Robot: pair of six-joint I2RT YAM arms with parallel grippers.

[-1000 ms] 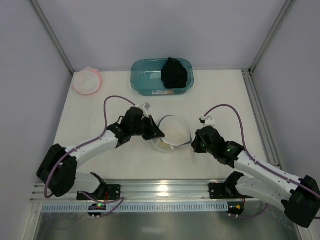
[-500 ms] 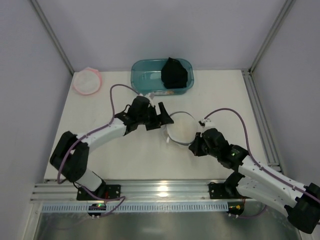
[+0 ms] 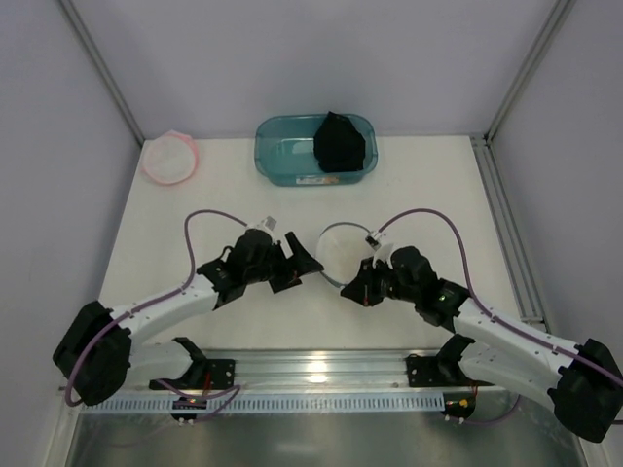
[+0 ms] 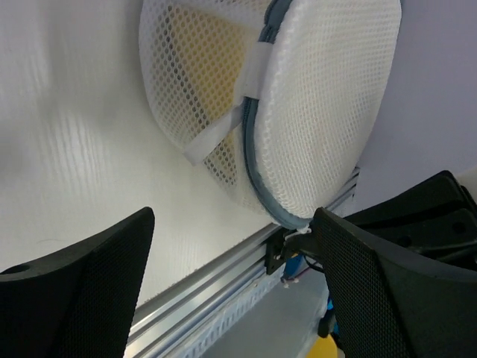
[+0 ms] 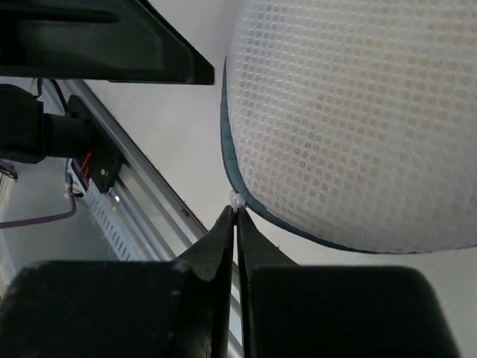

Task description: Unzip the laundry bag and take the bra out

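The round white mesh laundry bag with a grey-blue rim hoop (image 3: 343, 249) lies near the middle of the white counter (image 3: 234, 199), between the two arms. The left tool (image 3: 304, 269) is released, its black fingers spread wide just beside the bag and apart from it. The right tool (image 5: 237, 212) is clenched, its tips meeting at a small white nub (image 5: 237, 199) on the bag's rim. A pale yellow shape (image 4: 209, 60) shows through the mesh.

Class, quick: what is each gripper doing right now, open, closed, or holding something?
Left gripper: open, holding nothing.
Right gripper: closed, pinching a small white tab on the laundry bag rim.
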